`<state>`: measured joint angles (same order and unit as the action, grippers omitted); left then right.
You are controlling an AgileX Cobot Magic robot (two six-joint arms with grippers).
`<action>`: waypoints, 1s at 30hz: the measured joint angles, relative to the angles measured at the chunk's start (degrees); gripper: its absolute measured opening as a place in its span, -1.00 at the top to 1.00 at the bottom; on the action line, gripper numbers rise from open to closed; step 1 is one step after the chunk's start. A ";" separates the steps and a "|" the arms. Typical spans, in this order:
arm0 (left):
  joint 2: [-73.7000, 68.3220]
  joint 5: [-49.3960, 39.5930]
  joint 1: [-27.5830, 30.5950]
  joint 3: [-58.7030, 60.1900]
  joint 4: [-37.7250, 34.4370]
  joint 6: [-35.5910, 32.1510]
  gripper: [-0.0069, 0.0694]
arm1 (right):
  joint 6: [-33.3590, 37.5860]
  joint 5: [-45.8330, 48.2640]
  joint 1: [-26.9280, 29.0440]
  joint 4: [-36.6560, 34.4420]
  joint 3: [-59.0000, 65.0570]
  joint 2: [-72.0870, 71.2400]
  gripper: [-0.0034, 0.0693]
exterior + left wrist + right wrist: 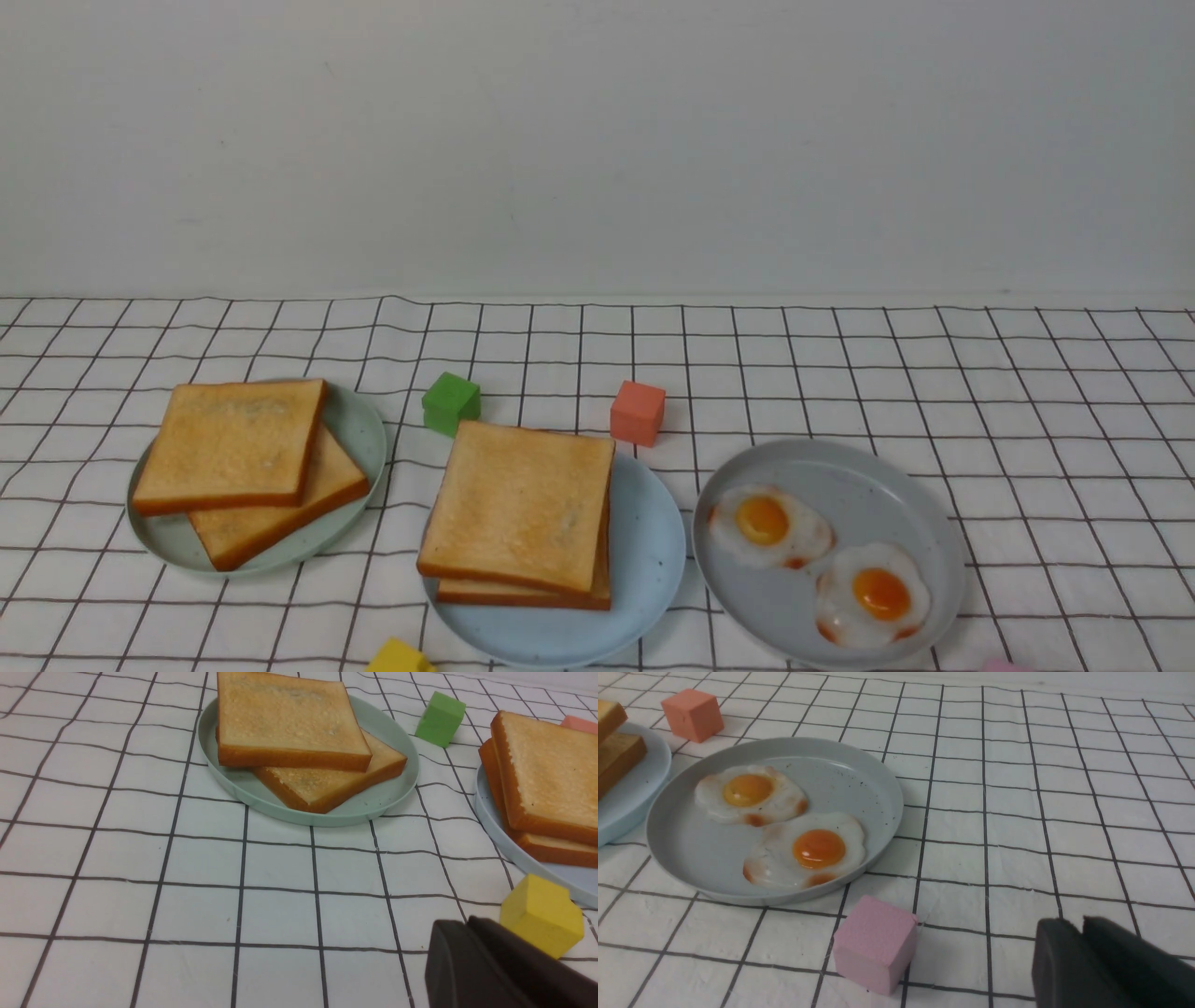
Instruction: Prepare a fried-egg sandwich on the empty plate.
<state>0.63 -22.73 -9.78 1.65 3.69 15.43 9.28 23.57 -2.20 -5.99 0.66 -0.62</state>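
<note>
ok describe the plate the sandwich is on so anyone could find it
On the checked tablecloth three plates sit in a row. Take the middle one, the pale blue plate, just in front of the green cube and orange cube. It alone holds neatly stacked toast.

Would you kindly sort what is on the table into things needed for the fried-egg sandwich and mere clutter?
Job: stacked toast on blue plate; fried eggs on grey plate; spare toast on green plate.
Clutter: green cube, orange cube, yellow block, pink cube.

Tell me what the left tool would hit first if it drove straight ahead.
Probably the green plate, ahead of the left tool; to its right sits the pale blue plate. Depth is unclear.
</note>
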 joint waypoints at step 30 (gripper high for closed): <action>0.00 0.00 0.00 0.00 0.00 0.00 0.72 | 0.00 -0.18 0.00 0.00 0.06 0.00 0.58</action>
<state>0.63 -22.73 -9.78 1.65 3.69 15.43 9.28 23.39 -2.20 -5.99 0.72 -0.62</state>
